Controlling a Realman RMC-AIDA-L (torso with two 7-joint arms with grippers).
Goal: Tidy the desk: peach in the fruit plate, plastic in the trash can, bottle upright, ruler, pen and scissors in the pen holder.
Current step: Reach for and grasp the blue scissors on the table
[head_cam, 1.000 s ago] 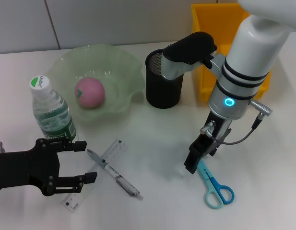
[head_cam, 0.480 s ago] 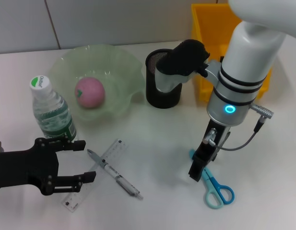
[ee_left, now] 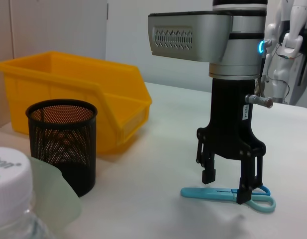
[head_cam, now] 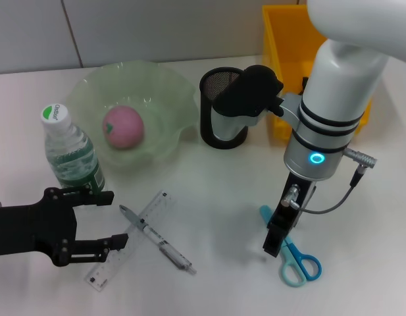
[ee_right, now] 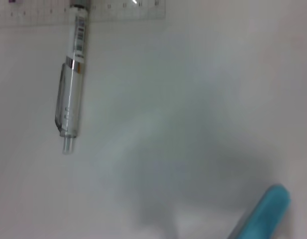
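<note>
Below, the right gripper (ee_left: pixel 232 185) points straight down with its fingers (ee_left: pixel 208 175) spread, straddling the scissors (ee_left: pixel 228 195), which lie flat on the bench (head_cam: pixel 216 217) between the fingertips. Left gripper (head_cam: pixel 104 220), fingers parted and empty, hovers beside the ruler (head_cam: pixel 133 238) and pen (head_cam: pixel 156 239).

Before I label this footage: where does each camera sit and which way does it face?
Head view: high, looking down at the desk; both grippers show, left gripper, right gripper.
Left wrist view: low, facing across the desk at the right gripper open astride the scissors.
Right wrist view: straight down on the pen; no fingers show.
All three share the scissors.
</note>
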